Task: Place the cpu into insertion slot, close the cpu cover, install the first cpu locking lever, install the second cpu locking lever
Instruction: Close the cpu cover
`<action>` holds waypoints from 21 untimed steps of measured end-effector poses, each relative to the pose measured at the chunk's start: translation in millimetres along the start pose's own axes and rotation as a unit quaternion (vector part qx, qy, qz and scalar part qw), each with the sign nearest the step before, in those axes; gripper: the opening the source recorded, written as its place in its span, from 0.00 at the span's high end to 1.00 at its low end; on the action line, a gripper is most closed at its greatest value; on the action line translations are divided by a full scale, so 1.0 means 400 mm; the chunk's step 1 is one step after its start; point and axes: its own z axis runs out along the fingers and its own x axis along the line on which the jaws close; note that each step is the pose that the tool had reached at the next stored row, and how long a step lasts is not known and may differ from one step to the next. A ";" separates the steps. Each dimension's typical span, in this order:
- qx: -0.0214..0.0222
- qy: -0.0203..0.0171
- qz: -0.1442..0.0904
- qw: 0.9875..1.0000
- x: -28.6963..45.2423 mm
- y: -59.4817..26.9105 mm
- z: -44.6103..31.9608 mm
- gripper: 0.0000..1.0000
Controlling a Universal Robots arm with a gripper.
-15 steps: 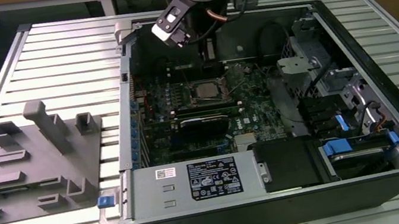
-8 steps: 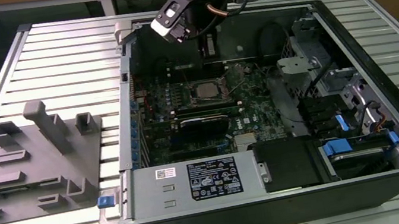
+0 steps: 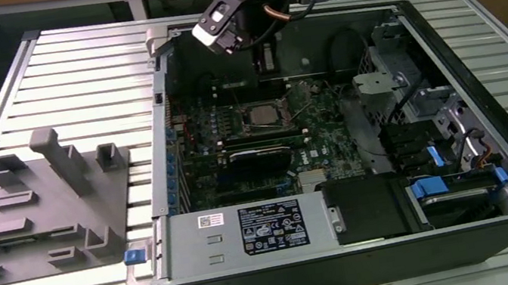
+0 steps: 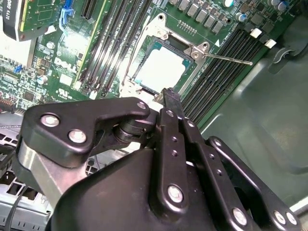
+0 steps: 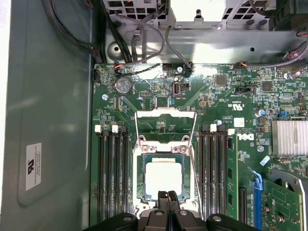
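In the insertion slot, one cpu, one closed gripper

I log the cpu flat, grey top up, in the insertion slot. The silvery cpu cover stands open beside it.

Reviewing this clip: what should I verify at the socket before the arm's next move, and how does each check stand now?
1. cpu lying flat in the insertion slot: ok.
2. cpu cover closed over the chip: not ok; it appears swung open, leaving the chip bare.
3. Locking lever latched: not ok; its rod sticks out free in the second wrist view.
4. Other lever latched: cannot tell.
5. gripper carrying nothing: ok; it is shut at the slot's edge.
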 end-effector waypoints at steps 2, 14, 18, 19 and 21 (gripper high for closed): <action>0.000 0.000 0.000 1.000 0.000 0.002 0.000 0.89; 0.000 0.000 0.000 1.000 0.000 0.007 0.000 0.89; 0.000 0.000 0.000 1.000 0.000 0.011 0.001 0.89; 0.000 0.000 0.000 1.000 0.000 0.015 0.001 0.89; 0.000 0.000 0.000 1.000 0.000 0.019 0.001 0.89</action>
